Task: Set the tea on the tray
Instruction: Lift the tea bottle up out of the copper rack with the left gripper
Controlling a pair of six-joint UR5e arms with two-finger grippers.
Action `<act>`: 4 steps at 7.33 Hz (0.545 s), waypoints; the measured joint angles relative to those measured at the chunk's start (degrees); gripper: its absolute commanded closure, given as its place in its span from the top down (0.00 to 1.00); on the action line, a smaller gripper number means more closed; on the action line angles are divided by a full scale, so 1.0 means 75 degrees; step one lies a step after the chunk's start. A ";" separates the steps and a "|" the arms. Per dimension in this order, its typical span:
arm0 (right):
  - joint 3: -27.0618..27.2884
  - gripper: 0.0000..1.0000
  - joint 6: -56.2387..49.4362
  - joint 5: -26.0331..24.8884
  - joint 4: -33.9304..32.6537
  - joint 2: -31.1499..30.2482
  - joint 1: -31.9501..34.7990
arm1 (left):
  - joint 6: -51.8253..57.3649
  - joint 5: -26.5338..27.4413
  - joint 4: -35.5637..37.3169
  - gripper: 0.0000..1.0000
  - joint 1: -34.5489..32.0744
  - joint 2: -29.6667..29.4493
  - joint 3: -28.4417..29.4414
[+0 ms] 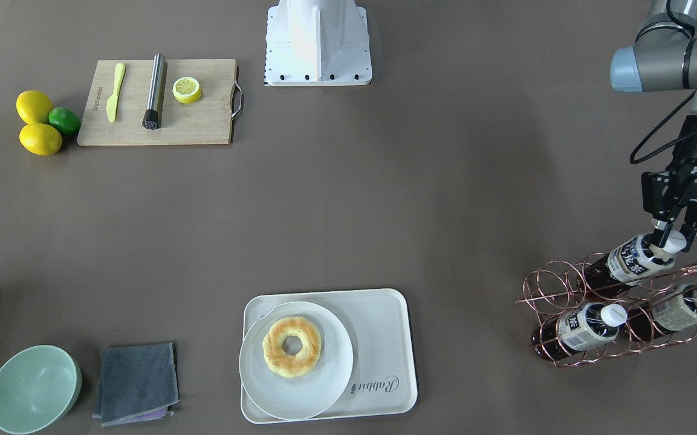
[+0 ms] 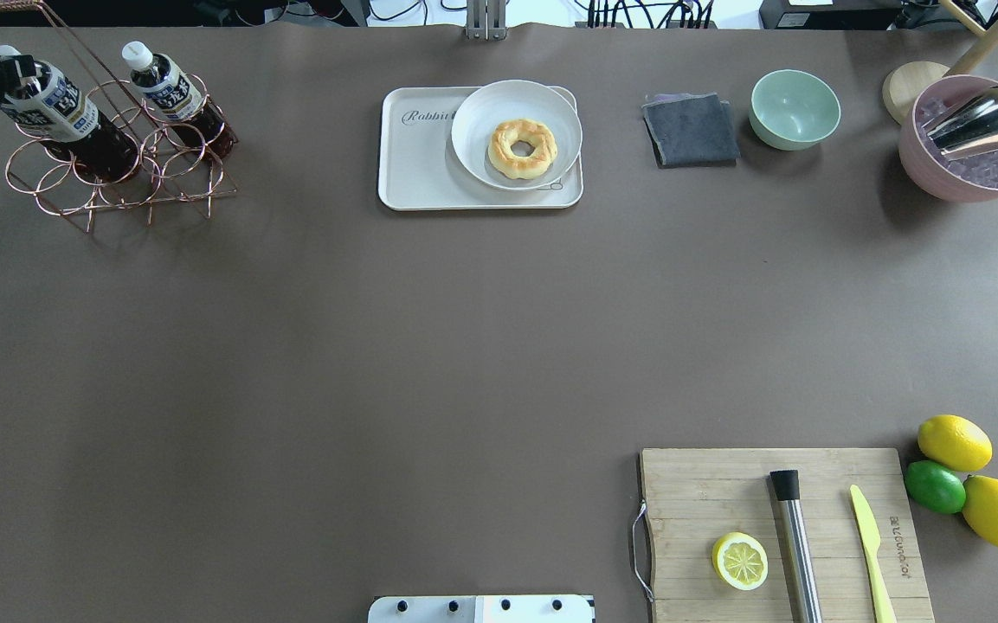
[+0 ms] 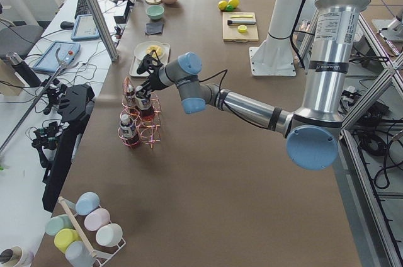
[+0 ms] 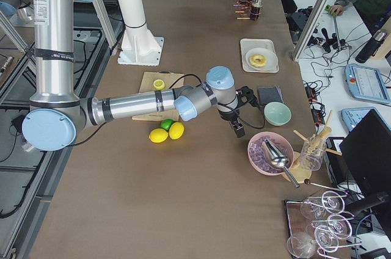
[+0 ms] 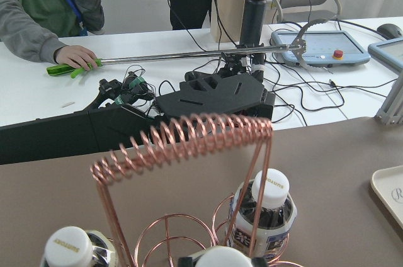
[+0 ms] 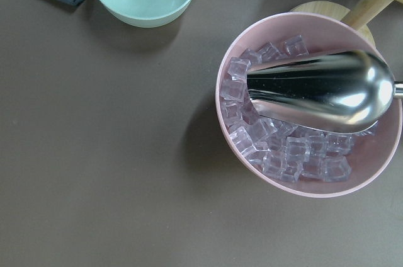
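tea (image 1: 632,261) is in the copper wire rack (image 1: 538,291), near the desk (image 1: 384,211) corner across from the robot, on its left side. it is the top bottle of three and lies tilted with its white cap up. my left gripper (image 1: 673,237) has a finger on each side of that cap. they touch it, but i cannot tell if they squeeze it. so this is the grab step or the lift step.

the tray (image 1: 384,338) sits by the middle of that same far edge, well apart from the rack. a plate (image 1: 263,386) with a donut (image 1: 292,347) fills one half. the half with the word on it is bare.

once i have hold of the bottle, i pull along the bottle's tilt, so the rack does not come too.

my right gripper (image 4: 239,129) hangs over a pink bowl of ice (image 6: 308,16). it is spread.
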 measured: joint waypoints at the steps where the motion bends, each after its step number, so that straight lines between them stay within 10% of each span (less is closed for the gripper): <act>1: 0.0000 1.00 0.0004 0.0000 0.0001 0.0000 0.0000 | 0.0135 -0.0372 0.0520 0.00 -0.0330 -0.0119 -0.0383; 4: 0.0012 1.00 0.0010 0.0008 0.0000 0.0000 0.0000 | 0.1059 -0.1194 0.2830 0.00 -0.0985 -0.0589 -0.1741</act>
